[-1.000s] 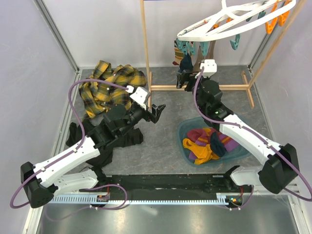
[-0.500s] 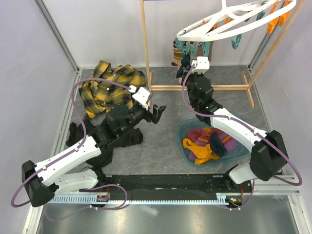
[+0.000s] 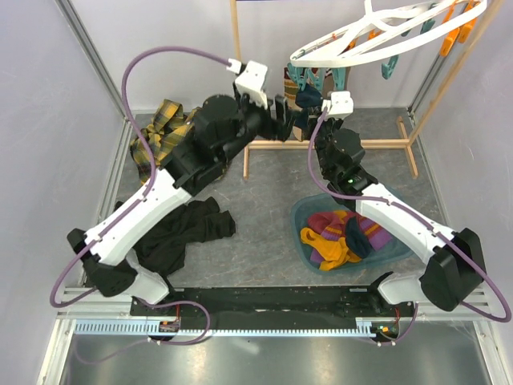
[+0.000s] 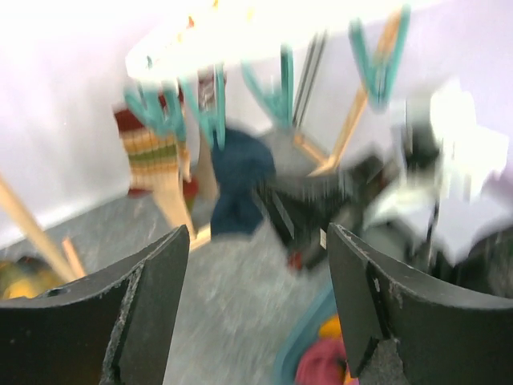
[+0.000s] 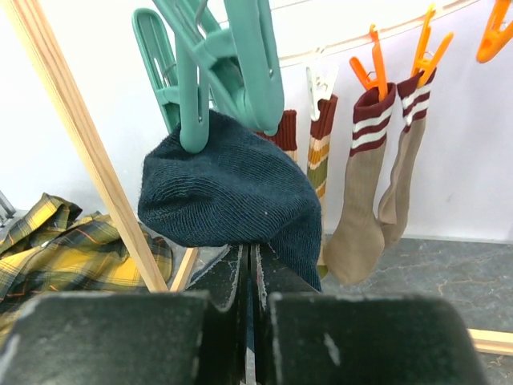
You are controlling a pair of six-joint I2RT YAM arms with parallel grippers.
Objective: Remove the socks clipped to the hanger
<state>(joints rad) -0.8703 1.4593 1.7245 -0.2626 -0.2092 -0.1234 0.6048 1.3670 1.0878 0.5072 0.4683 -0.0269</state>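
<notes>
Filling teal basin (image 3: pixel 297 222), socks (image 3: pixel 337 234), right pincer (image 5: pixel 248 269) gripping navy sock (image 5: pixel 228 192)

Your top view evenly bright under soft, diffuse light, only faint shadows on the grey worktop (image 3: pixel 264 233), your left wrist view smeared throughout by motion blur, the hanger (image 4: pixel 200 32) washed out to white glare along its top edge, your right wrist view sharp on the navy sock (image 5: pixel 228 188)
</notes>
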